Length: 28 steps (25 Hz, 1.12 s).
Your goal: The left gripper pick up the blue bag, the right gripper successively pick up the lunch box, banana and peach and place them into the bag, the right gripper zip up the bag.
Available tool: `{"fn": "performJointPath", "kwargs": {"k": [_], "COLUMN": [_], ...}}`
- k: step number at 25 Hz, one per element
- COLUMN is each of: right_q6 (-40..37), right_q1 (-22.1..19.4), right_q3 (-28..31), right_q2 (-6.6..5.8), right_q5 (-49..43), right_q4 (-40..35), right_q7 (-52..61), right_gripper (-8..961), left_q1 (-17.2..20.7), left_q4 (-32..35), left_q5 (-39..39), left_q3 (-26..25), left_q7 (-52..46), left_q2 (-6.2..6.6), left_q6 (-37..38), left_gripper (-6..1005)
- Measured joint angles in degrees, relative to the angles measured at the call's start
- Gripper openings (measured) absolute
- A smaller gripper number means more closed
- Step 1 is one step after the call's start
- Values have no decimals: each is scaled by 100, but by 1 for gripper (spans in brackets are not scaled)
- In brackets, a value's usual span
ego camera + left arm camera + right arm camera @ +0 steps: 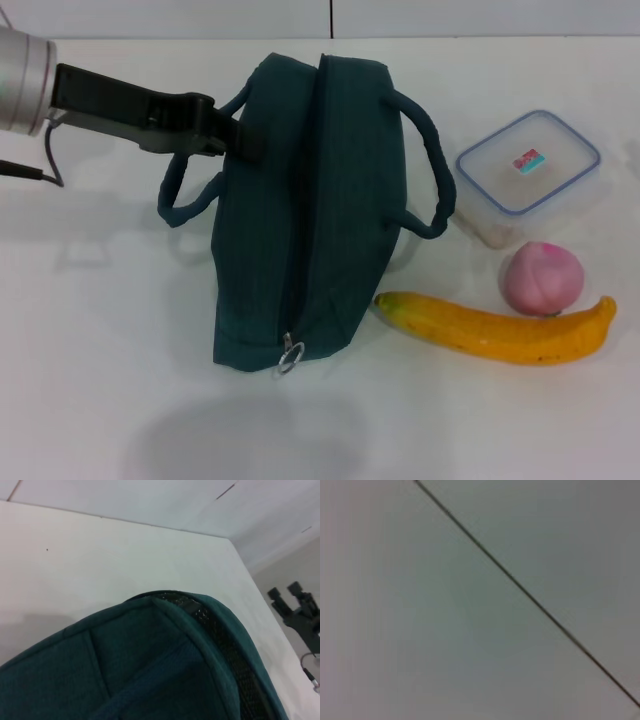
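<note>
One blue bag (300, 210) lies on its side on the white table (90, 350), zipper shut, and the left gripper (240, 138) reaches to its near handle (185, 195), though whether its fingers are clamped cannot be told. Three items sit on the bag's far side from that gripper: one banana (500, 328), one lunch box (528, 172), one peach (540, 278) touching the banana. Right gripper (295, 611) hangs off beyond the table edge.

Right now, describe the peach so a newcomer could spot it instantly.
Start at the dark teal bag in the middle of the white table; three items sit on its right. The peach lies between the lunch box behind and the banana in front. It is the only round, pink one.
</note>
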Motion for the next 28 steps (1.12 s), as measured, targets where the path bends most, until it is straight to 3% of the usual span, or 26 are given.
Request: {"fn": "performJointPath", "kwargs": {"k": [9,17,28], "right_q6": [947,958,1052], "right_q1": [521,848,987], "right_q3": [-118,-139,-350], "right_q2": [23,96,102], "right_q5": [-39,-95,-179], "right_q4": [488,1176,1203], "right_q7": [363,395,578], "right_gripper": [840,829,815], "left_q1": [31,107,274], "left_q4": [0,0,0], "left_q5": [-176,-313,-474], "left_q3": [0,0,0], "left_q7": [212,322,439], "left_q2": [-2,-21,-19], "left_q6": [-51,-52,-37], "left_gripper": [64,64,64]}}
